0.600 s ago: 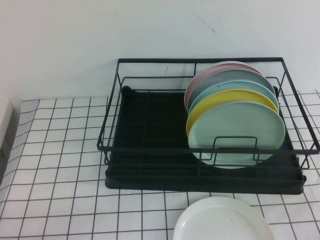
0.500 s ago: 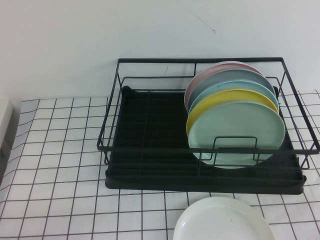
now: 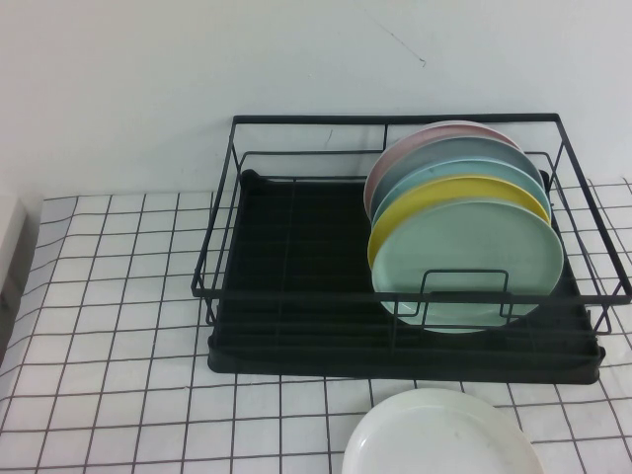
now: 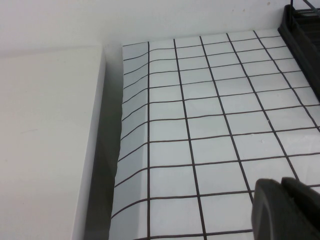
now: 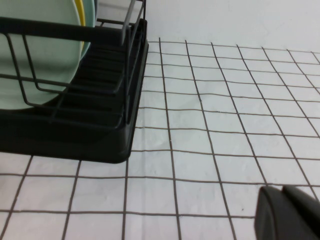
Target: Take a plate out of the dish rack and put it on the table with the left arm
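Left gripper (image 4: 285, 210) parked low over the table (image 3: 109, 296), well left of the dish rack (image 3: 296, 286); fingers shut, nothing held. Mint-green plate (image 3: 464, 262) upright at front of the stack in the rack's right end, touching the yellow plate (image 3: 434, 193) behind, front wire crossing its lower face. Risks judged: snagging that wire, dragging the yellow plate, or landing on the white plate (image 3: 439, 434) just before the rack; right gripper (image 5: 290, 212) right of rack, likewise shut.

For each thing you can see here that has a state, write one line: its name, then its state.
Round pale mint-green plate: upright in the rack, frontmost of the row.
Yellow plate: upright, right behind it.
Black wire dish rack: plates at its right end.
White round plate: flat on the grid-cloth table.
Left gripper: above the cloth, holding nothing.
Right gripper: above the cloth, holding nothing.
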